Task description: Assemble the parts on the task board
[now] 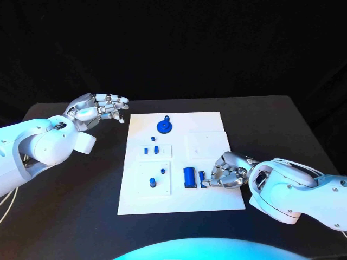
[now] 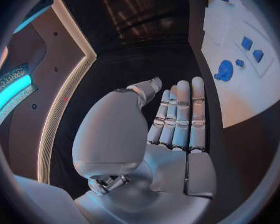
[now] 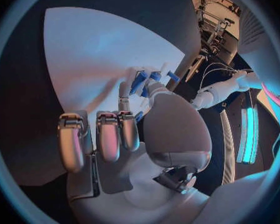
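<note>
The white task board (image 1: 209, 200) lies mid-table. On it are a round blue disc (image 1: 164, 127), several small blue parts (image 1: 152, 181) and a blue block (image 1: 189, 176). My right hand (image 1: 226, 173) hovers over the board's right near part, fingers curled in. Its thumb and a finger are above a thin blue part (image 1: 201, 179) standing beside the block. In the right wrist view that hand (image 3: 134, 134) has blue parts (image 3: 140, 82) beyond its fingertips. My left hand (image 1: 99, 108) hovers off the board's far left corner, holding nothing. The left wrist view shows its fingers (image 2: 180, 114) straight, with the board (image 2: 239, 99) and the disc (image 2: 224, 69) beside them.
The black table (image 1: 79, 216) has bare room left and right of the board. Three raised white squares (image 1: 205, 143) sit on the board. My left forearm (image 1: 40, 149) stretches over the table's left side.
</note>
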